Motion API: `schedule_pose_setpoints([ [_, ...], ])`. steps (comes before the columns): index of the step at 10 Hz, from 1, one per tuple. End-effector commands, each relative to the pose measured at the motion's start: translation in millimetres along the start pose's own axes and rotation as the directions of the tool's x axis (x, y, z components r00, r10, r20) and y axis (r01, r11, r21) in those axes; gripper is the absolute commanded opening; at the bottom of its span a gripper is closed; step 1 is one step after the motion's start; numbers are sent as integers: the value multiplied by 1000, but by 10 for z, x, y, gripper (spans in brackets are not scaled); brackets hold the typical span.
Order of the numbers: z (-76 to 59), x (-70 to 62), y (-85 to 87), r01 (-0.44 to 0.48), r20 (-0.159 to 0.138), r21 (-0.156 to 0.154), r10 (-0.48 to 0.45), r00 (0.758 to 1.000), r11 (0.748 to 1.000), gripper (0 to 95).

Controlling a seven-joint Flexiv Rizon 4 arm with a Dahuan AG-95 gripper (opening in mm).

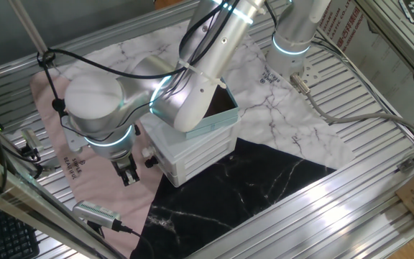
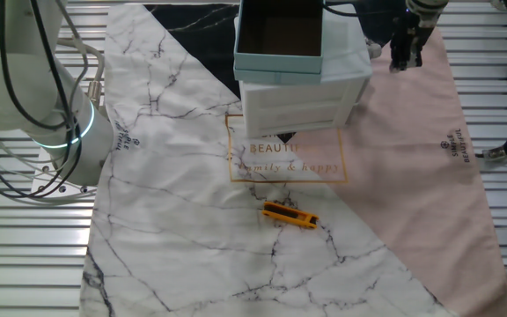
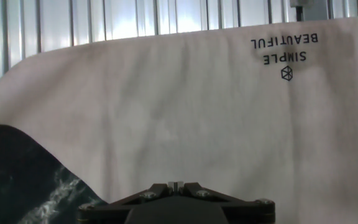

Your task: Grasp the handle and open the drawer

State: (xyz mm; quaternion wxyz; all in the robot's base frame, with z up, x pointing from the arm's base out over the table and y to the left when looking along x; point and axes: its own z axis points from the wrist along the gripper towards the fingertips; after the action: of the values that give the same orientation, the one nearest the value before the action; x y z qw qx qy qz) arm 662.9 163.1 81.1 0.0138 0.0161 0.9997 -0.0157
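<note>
White cabinet [image 1: 192, 155] sits mid-table under a teal box [image 1: 218, 115]. The drawer [image 1: 175, 171] is its lowest one, shut as far as I can judge. The handle [image 1: 150, 162] is a black knob on the left front. Gripper [image 1: 128, 173] hangs just beside it, empty; closed. Next: open, turn fingers toward the knob, line up at knob height, close, pull straight out.
</note>
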Motion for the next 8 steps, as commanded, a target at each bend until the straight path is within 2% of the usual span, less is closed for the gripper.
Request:
schedule_pose_setpoints([
  [1, -2, 4, -2, 3, -2, 1, -3, 1000, 1000, 0],
  [8, 2, 11, 10, 17, -40, 0, -17, 999, 1000, 0],
])
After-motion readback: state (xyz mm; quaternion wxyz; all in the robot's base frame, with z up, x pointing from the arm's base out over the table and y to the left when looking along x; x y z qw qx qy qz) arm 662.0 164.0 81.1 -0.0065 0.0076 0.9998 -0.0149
